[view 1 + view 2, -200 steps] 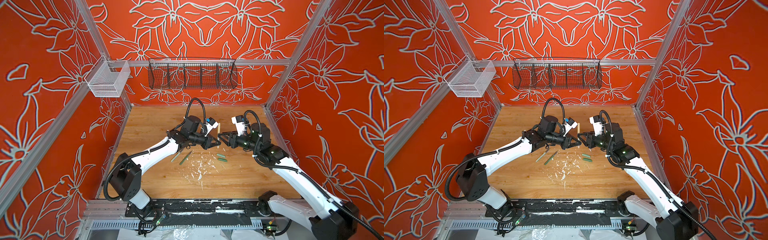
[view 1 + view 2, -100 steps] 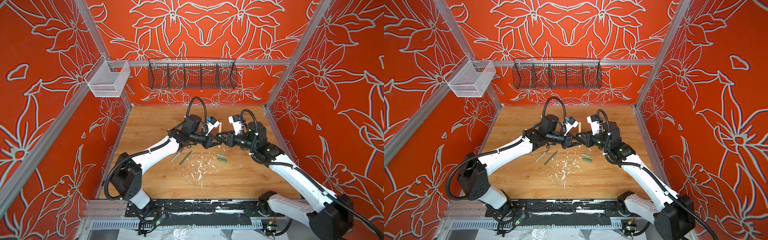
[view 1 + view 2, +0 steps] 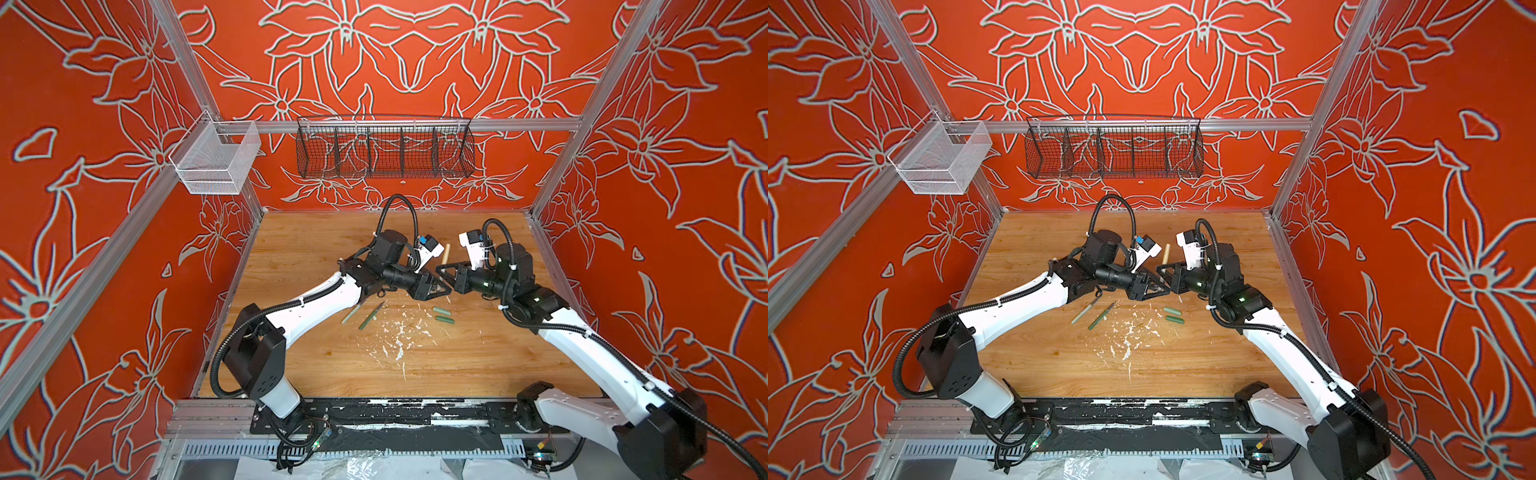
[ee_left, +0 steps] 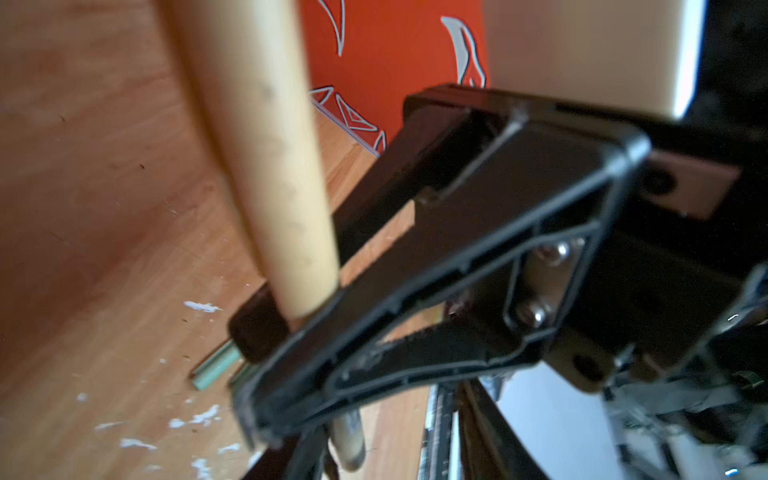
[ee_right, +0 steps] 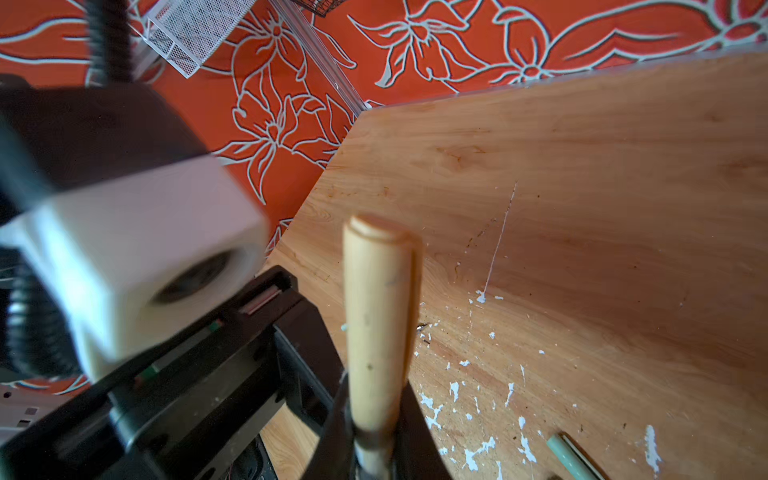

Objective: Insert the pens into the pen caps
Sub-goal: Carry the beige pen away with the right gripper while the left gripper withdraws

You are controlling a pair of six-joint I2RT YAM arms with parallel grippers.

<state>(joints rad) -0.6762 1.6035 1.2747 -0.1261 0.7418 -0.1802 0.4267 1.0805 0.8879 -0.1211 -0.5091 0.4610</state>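
Meanwhile, clamps tan pen upright between tightly closed right fingers, just beside left fingers of unclear spread, green pens and caps on bench below; likely mid-handover, next needing the left gripper to draw away.

Wooden table. Carries a pale green pen and a dark green pen lying side by side, not touching, just behind the left gripper, on the near side of its wrist. Holds two green caps, close together and nearly parallel, near the right gripper, on its base side. Shows white paint flecks between pens and caps and nearer the bases.
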